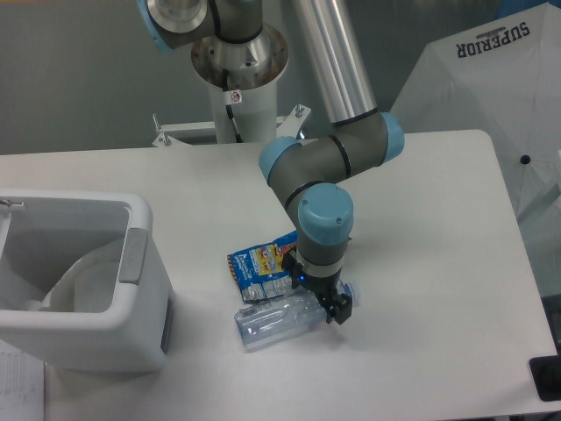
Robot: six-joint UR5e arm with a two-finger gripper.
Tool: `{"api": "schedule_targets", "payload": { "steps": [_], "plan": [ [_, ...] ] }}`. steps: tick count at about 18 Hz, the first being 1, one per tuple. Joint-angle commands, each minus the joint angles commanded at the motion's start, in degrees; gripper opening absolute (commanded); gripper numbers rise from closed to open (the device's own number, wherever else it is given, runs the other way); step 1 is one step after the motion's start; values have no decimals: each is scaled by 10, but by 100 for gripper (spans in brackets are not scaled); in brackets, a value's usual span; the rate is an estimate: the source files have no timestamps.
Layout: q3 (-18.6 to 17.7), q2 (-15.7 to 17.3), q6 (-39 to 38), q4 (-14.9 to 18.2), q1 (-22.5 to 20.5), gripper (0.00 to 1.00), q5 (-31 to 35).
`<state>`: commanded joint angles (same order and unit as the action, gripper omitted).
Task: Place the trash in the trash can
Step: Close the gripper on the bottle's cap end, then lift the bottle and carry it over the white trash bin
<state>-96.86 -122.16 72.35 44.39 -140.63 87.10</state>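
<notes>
A crushed clear plastic bottle (273, 321) lies on the white table, with its cap end (351, 289) pointing right. Just behind it lies a crinkled blue-and-yellow snack wrapper (260, 267). My gripper (326, 300) points straight down over the bottle's right part. Its fingers straddle the bottle, and one dark finger (342, 308) shows on the near side. The jaws look open around the bottle; the far finger shows at the left of the wrist. The large white trash can (140, 303) with a grey handle (134, 254) stands at the left, apart from the trash.
The arm's base column (238, 79) rises at the back of the table. A white cover with the word SUPERIOR (491, 79) stands past the table's right edge. A dark object (548, 377) sits at the front right corner.
</notes>
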Motion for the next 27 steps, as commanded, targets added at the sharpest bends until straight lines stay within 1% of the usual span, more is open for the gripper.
{"api": "schedule_targets", "payload": {
  "steps": [1, 2, 4, 6, 8, 10, 14, 19, 21, 23, 25, 27],
  "plan": [
    [2, -2, -7, -2, 4, 100, 0],
    [4, -3, -8, -2, 4, 97, 0],
    [4, -2, -8, -2, 4, 88, 0],
    [4, -2, -9, -2, 4, 81, 1],
    [3, -3, -9, -1, 4, 67, 3],
    [1, -2, -9, -1, 5, 64, 13],
    [1, -1, -8, -1, 8, 63, 18],
    [10, 4, -10, -1, 8, 63, 18],
    [25, 4, -16, -1, 8, 63, 13],
    [54, 3, -53, 0, 7, 63, 11],
    [69, 4, -103, -1, 8, 63, 2],
    [85, 11, -158, -4, 10, 63, -40]
  ]
}}
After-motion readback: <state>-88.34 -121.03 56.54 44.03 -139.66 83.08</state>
